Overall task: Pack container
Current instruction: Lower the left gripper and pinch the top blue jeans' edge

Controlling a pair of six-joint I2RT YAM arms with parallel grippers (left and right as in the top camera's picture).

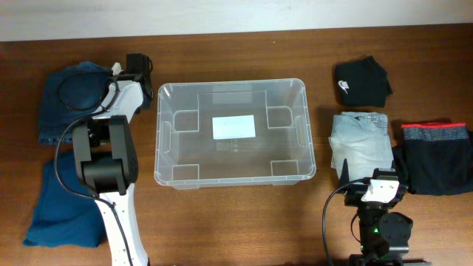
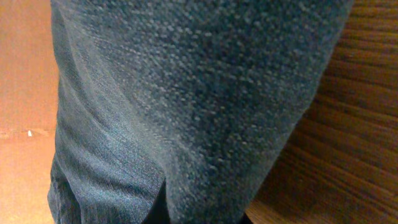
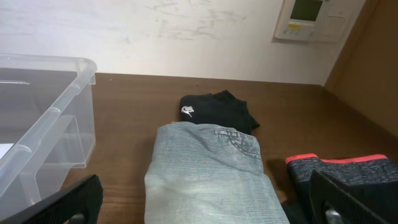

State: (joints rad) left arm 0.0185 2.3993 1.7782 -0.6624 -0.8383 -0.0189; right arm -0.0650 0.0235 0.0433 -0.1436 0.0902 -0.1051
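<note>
The clear plastic container (image 1: 164, 133) stands empty in the middle of the table, a white label on its base; its corner (image 3: 74, 68) also shows in the right wrist view. My left gripper (image 1: 112, 72) reaches onto the folded dark blue jeans (image 1: 70, 100) at the far left. In the left wrist view that denim (image 2: 186, 93) fills the frame and hides the fingers, bunching where the shut jaws pinch it. At the near right, my right gripper (image 1: 372, 177) stands open over the near end of the light blue jeans (image 3: 211, 174), one finger on each side.
A black shirt with a white logo (image 1: 362, 81) lies at the far right. A dark garment with a red band (image 1: 436, 155) lies right of the light jeans. Near left lies a blue garment (image 1: 55, 203). A wall runs behind the table.
</note>
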